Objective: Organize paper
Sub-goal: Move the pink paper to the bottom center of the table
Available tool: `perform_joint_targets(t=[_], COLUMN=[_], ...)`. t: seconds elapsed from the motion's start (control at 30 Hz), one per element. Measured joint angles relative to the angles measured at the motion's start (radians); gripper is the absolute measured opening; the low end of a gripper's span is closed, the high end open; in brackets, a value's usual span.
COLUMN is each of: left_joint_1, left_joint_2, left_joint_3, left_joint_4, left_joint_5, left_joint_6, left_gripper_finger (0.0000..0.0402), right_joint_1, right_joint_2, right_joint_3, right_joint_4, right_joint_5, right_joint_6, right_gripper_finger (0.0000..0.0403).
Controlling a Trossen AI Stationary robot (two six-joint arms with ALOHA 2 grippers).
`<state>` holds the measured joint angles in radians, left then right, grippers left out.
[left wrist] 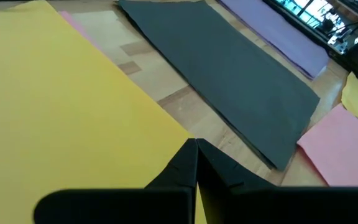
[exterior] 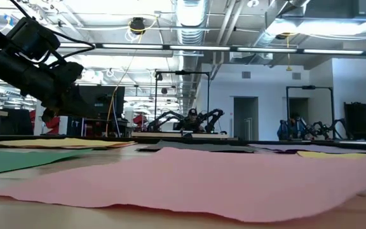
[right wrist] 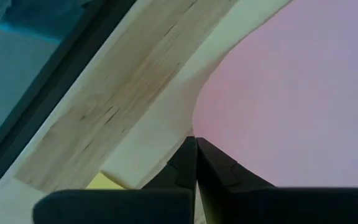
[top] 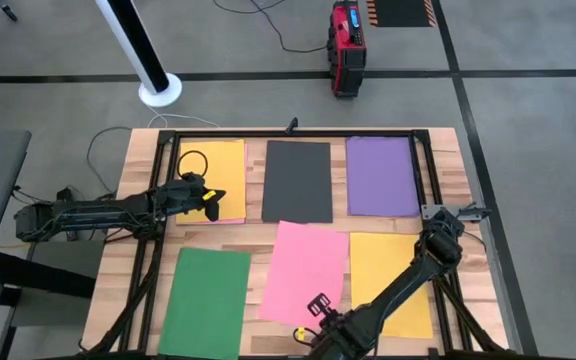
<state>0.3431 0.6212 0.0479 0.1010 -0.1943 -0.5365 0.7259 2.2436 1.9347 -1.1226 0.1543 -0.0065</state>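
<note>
While the right gripper [top: 313,322], fingers pressed together, apparently pinches the flat pink paper sheet [top: 303,268] at its near edge, the left gripper [top: 211,205], closed, hovers over the yellow sheet [top: 215,170]; next, lift and stack.

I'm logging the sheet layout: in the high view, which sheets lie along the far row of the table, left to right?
Yellow sheet, with the left gripper over its near edge → dark grey sheet → purple sheet.
</note>
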Motion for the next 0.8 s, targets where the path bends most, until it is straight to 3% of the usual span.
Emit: perform_joint_targets(t=[0.3,0.47,0.6,0.73,0.8], left_joint_1=[0.000,0.000,0.000,0.000,0.000], left_joint_2=[0.000,0.000,0.000,0.000,0.000], left_joint_3=[0.000,0.000,0.000,0.000,0.000], left_joint_4=[-0.045,-0.053,-0.052,-0.053,-0.053], left_joint_5=[-0.010,-0.005,0.007,0.008,0.008], left_joint_6=[-0.007,-0.007,-0.013,-0.023,-0.024], left_gripper_finger=[0.0000,0.0000,0.0000,0.0000,0.0000], right_joint_1=[-0.002,-0.002,-0.009,-0.021,-0.025], right_joint_2=[0.000,0.000,0.000,0.000,0.000], right_joint_3=[0.000,0.000,0.000,0.001,0.001], right_joint_4=[0.009,0.008,0.008,-0.038,-0.064], right_joint_5=[-0.045,-0.055,-0.028,0.165,0.271], right_joint_6=[0.103,0.184,0.304,0.504,0.592], right_gripper_finger=[0.0094,0.0121,0.0102,0.0021,0.0009])
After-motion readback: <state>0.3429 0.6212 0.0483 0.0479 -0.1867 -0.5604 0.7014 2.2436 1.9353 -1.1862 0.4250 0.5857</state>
